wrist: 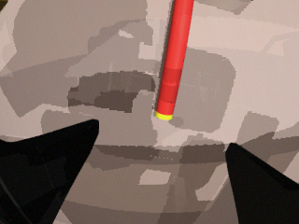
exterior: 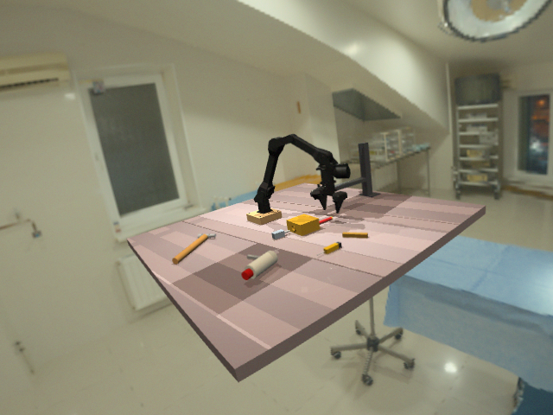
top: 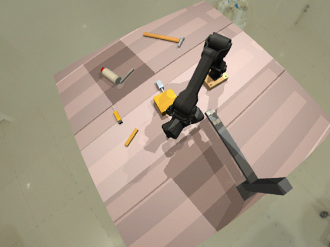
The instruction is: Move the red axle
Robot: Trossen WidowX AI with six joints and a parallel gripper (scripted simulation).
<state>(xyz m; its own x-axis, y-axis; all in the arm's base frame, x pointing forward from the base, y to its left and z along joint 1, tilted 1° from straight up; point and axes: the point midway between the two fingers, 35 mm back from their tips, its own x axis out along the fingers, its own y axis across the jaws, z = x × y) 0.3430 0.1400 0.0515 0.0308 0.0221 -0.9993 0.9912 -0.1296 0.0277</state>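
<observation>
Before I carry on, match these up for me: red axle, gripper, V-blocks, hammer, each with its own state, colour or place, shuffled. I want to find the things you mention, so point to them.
Column one
1. Red axle (exterior: 326, 220) (wrist: 177, 61)
2. Gripper (top: 184, 119) (exterior: 331, 210) (wrist: 166, 138)
3. V-blocks (top: 210, 112)
4. Hammer (top: 162, 37) (exterior: 190, 248)

Column two
A. At one end of the dark bracket (top: 235, 148) (exterior: 365, 169)
B. Orange-handled
C. Yellow-tipped
D. Open, holding nothing

Right pairs: 1-C, 2-D, 3-A, 4-B

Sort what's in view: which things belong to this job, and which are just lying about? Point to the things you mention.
Job:
- red axle (exterior: 326, 220) (wrist: 175, 61)
- yellow beam (top: 165, 99) (exterior: 302, 224)
- bracket (top: 235, 148) (exterior: 365, 169)
- V-blocks (top: 216, 120)
- claw (exterior: 332, 210) (wrist: 166, 138)

Apparently lying about:
- hammer (top: 162, 37) (exterior: 191, 248)
- red-tipped cylinder (top: 110, 75) (exterior: 263, 264)
- grey bar (top: 127, 75) (exterior: 252, 256)
- yellow-handled tool (top: 117, 116) (exterior: 331, 248)
- ochre bar (top: 131, 137) (exterior: 354, 234)
- pale-blue-ended piece (top: 159, 84) (exterior: 278, 234)
</observation>
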